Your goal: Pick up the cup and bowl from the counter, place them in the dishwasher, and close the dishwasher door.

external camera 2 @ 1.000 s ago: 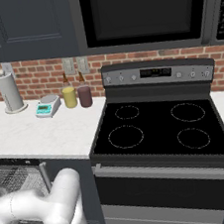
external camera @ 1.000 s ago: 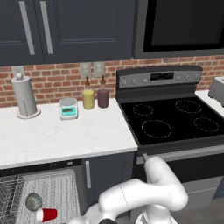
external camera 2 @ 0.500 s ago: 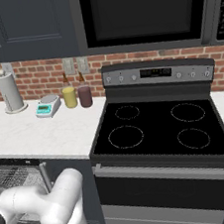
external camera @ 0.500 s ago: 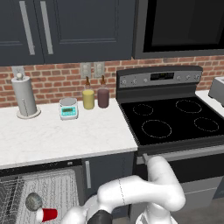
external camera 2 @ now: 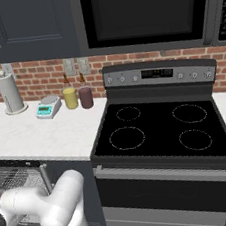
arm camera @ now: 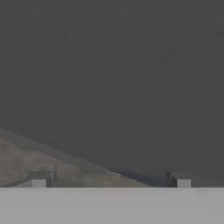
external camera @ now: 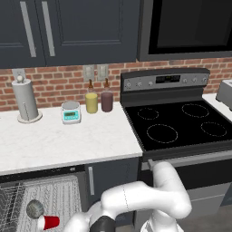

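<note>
Left base view: I am seeing the cup [external camera: 49, 222] lying on its side in the dishwasher [external camera: 43, 199] rack, with the bowl [external camera: 34, 209] just beside it — both are off the counter [external camera: 63, 145] already.
Left base view, arm: I am watching it fold low toward the lower left, below the counter edge, in front of the open dishwasher; from this side I cannot make out the tool itself.
Right base view: I am looking at the wire rack at the left edge under the counter, with the white arm bent down in front of it; the stovetop [external camera 2: 163, 131] and the bottles [external camera 2: 77, 97] by the brick wall are well apart from the work.
Hand view: I am seeing the gripper [arm camera: 110, 178] with its two tips standing far apart and nothing between them, facing a flat dark grey panel that I am judging to be the dishwasher door [arm camera: 113, 78]; a lighter strip is running below it.
Step in hand: I am judging that only the door closing remains.
How to do it well: I am wanting the hand under the door's outer edge, pushing up in a steady arc — keeping the arm clear of the rack and pressing flat so the panel does not slip off the tips.
</note>
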You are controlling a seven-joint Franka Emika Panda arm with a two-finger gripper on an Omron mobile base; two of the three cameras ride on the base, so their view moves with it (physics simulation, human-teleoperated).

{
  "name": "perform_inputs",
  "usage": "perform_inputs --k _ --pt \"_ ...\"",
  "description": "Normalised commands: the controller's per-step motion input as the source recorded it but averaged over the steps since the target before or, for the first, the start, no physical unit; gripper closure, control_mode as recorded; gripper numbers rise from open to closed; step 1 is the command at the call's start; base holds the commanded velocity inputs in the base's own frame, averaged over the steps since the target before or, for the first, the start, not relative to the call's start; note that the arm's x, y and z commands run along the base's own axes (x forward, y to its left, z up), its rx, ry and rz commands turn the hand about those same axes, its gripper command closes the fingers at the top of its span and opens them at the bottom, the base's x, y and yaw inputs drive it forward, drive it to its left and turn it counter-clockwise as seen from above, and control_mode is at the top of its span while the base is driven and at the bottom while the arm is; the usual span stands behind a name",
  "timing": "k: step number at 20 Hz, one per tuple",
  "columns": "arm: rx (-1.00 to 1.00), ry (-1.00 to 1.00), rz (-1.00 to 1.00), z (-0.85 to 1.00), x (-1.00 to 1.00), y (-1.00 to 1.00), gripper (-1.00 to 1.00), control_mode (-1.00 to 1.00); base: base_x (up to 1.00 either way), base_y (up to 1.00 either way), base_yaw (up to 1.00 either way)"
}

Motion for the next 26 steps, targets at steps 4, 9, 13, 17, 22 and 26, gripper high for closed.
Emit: perform_inputs --k 4,9,13,17,22,26 --pt "-0.13 -0.64 -0.25 -0.15 0.85 0.0 -1.0 -1.0 0.0 0.0 0.0" --pt "-0.09 -0.67 -0.43 -0.05 0.96 0.02 -1.0 -1.0 0.0 0.0 0.0" --pt "-0.14 -0.65 -0.52 0.0 0.85 0.13 -1.0 -1.0 0.0 0.0 0.0" --pt "-0.06 -0.67 -0.48 0.0 0.93 0.12 -1.0 -1.0 0.0 0.0 0.0" --pt "0.0 -0.62 -0.39 0.0 0.74 0.11 -1.0 -1.0 0.0 0.0 0.0" --pt "0.0 -0.47 -0.18 0.0 0.32 0.02 -1.0 -1.0 0.0 0.0 0.0"
